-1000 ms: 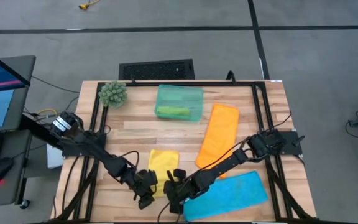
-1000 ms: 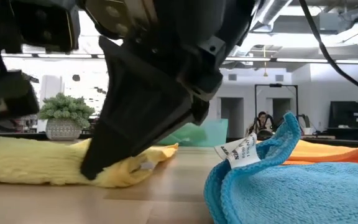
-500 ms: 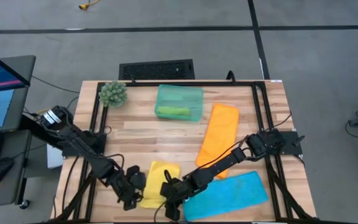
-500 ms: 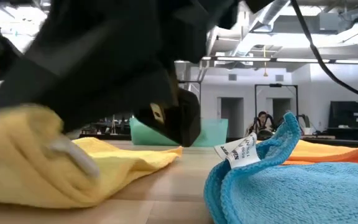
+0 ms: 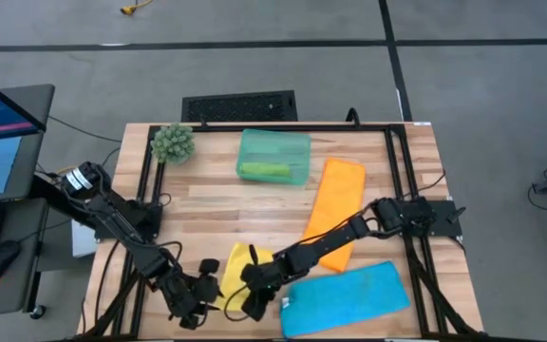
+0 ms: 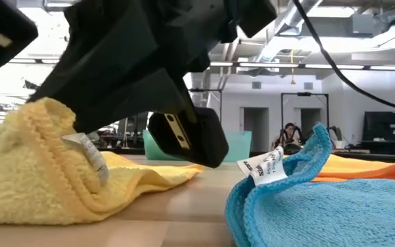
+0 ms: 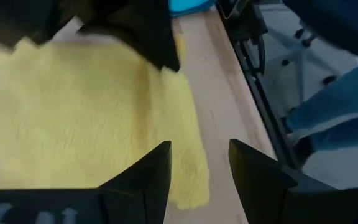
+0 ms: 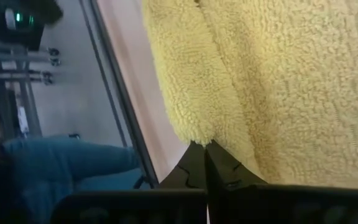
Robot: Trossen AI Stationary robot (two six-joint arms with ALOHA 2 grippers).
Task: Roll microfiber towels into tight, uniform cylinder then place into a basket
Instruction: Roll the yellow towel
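The yellow towel (image 5: 238,275) lies bunched near the table's front edge, its near part raised in a fold (image 6: 40,158). My right gripper (image 5: 253,282) is shut on it (image 8: 205,154). My left gripper (image 5: 203,291) stands open just left of the towel, its fingers (image 7: 157,171) over the towel's edge; whether they touch it I cannot tell. The blue towel (image 5: 345,299) lies flat at the front right with one corner humped up (image 6: 317,147). The orange towel (image 5: 335,214) lies flat behind it. The teal basket (image 5: 273,155) at the back holds a green roll (image 5: 264,171). My right gripper pinches an edge of the yellow towel (image 8: 194,134) between its two shut fingers, coming in slanting down from the table's right. The pinched part is lifted off the wood and doubled over (image 6: 46,116); the rest of the towel lies slack on the table.
A spiky green plant ball (image 5: 172,142) stands at the back left. A black frame rail (image 5: 146,190) runs round the table. A person in blue trousers (image 8: 48,165) is close by the front edge. Bare wood (image 5: 216,204) lies between the towels and the basket.
My right gripper has gone toward the table's left, rolling its wrist and drawing the yellow towel's near edge up with it. The towel, flat before, is now bunched and folded over. My left gripper has backed off toward the table's left edge, risen and rolled, staying open.
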